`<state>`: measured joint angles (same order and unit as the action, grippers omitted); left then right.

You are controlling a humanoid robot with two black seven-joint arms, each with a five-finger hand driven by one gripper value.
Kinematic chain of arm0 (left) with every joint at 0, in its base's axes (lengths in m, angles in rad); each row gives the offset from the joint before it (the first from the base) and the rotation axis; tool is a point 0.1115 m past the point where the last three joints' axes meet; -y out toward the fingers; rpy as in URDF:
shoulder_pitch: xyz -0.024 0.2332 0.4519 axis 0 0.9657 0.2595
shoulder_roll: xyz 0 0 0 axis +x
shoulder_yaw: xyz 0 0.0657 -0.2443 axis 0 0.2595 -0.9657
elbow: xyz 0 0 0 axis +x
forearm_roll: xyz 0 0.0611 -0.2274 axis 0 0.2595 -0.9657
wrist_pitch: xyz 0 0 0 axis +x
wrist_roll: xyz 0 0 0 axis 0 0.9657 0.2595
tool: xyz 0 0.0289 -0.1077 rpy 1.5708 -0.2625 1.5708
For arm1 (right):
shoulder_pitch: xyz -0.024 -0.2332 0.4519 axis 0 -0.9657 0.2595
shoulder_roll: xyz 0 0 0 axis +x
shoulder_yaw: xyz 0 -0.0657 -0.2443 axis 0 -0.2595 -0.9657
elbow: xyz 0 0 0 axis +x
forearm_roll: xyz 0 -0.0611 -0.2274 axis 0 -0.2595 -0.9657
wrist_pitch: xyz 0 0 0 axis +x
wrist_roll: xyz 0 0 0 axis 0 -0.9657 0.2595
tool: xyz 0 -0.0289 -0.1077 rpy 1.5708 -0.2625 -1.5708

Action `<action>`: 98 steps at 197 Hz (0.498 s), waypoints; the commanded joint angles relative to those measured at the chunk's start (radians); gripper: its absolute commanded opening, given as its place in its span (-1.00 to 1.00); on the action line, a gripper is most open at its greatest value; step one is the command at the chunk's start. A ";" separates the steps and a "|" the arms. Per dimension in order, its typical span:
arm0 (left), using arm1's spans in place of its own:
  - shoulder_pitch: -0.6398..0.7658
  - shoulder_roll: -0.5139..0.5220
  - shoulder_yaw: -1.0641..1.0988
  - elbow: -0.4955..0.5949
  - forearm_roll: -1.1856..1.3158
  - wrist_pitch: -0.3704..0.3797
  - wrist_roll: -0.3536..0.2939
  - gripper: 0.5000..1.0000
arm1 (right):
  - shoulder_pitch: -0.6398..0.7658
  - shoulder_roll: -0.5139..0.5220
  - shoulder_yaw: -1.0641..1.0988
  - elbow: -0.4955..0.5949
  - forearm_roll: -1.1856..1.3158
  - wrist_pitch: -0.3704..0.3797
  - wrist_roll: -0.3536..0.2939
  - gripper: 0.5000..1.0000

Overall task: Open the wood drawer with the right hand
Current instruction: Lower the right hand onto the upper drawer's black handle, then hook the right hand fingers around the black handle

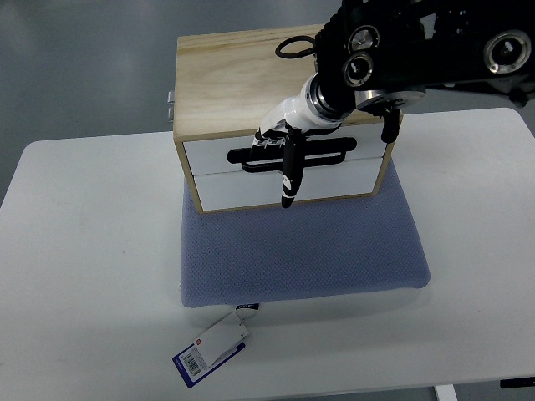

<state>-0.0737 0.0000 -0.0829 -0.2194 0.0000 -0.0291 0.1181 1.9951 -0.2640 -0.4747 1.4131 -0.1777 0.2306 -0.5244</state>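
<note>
A wooden drawer box point(234, 75) with two white drawer fronts stands at the back of a blue-grey mat point(301, 251). The upper drawer front point(209, 154) has a black slot handle point(334, 154); both drawers look closed. My right hand point(280, 146) comes in from the upper right and sits at the handle's left part. Its fingers are curled at the slot, with one black finger point(289, 180) pointing down over the lower drawer front. Whether the fingers hook inside the slot is hidden. The left hand is out of view.
The white table point(84, 251) carries the mat. A paper tag with a barcode point(213, 349) lies by the mat's front edge. A metal hinge or latch point(170, 102) sticks out at the box's left side. The right arm's black body point(435, 42) hangs over the box's back right.
</note>
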 commanded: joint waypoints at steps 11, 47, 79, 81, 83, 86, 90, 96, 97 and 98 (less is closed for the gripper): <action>0.000 0.000 0.000 0.000 0.000 0.000 0.000 1.00 | -0.013 -0.004 -0.018 -0.011 -0.016 0.000 0.000 0.78; 0.000 0.000 0.000 0.000 0.000 0.000 0.000 1.00 | -0.022 -0.003 -0.021 -0.020 -0.032 0.000 0.000 0.78; 0.000 0.000 0.000 0.000 0.000 0.000 0.000 1.00 | -0.045 -0.001 -0.033 -0.025 -0.032 0.001 0.000 0.78; 0.000 0.000 0.000 0.000 0.000 0.000 0.000 1.00 | -0.047 0.000 -0.033 -0.026 -0.032 0.001 0.000 0.78; 0.000 0.000 0.000 0.000 0.000 0.000 0.000 1.00 | -0.050 -0.001 -0.033 -0.029 -0.032 0.001 0.000 0.78; 0.000 0.000 0.000 0.000 0.000 0.000 0.000 1.00 | -0.055 0.000 -0.033 -0.032 -0.034 0.001 0.000 0.78; 0.000 0.000 0.000 0.000 0.000 0.000 0.000 1.00 | -0.059 0.000 -0.033 -0.036 -0.034 0.001 0.000 0.78; 0.000 0.000 0.000 0.000 0.000 0.000 0.000 1.00 | -0.070 0.000 -0.035 -0.040 -0.034 0.001 0.000 0.78; 0.000 0.000 0.000 0.000 0.000 0.000 0.000 1.00 | -0.073 0.002 -0.035 -0.042 -0.036 0.001 0.000 0.78; 0.000 0.000 0.000 0.000 0.000 0.000 0.000 1.00 | -0.073 0.002 -0.035 -0.042 -0.036 0.001 0.000 0.78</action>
<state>-0.0736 0.0000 -0.0829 -0.2193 0.0000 -0.0291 0.1181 1.9489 -0.2648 -0.5062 1.3860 -0.2106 0.2301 -0.5244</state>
